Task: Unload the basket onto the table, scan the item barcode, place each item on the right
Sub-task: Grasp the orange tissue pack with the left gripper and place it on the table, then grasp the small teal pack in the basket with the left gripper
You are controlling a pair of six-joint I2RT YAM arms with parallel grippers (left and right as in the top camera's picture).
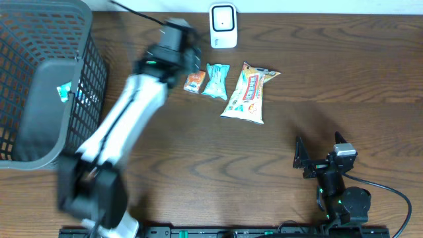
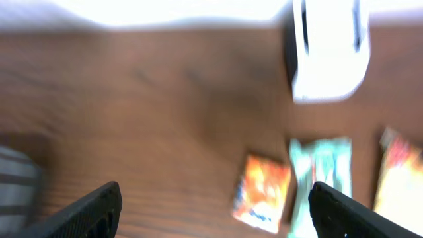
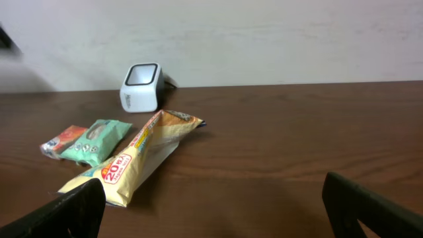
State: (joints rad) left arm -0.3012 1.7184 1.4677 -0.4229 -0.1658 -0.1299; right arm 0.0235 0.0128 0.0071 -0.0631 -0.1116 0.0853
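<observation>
– Orange packet (image 1: 193, 81), where does it lie?
– On the wooden desk (image 1: 297, 59), upper middle of the overhead frame, just beside a teal packet (image 1: 216, 80). A yellow snack bag (image 1: 250, 92) lies right of those two, and the white scanner (image 1: 223, 26) stands above them at the top edge.
– And the left hand (image 2: 215, 210)?
– Blurred, just up-left of the orange packet. Its fingers stand wide apart with nothing between them.
– The right hand (image 3: 221, 211)?
– Lower right, well apart from the packets, fingers spread, holding nothing.
– Anything else?
– A dark mesh basket (image 1: 39, 86) at the far left, with something teal showing through its mesh.
</observation>
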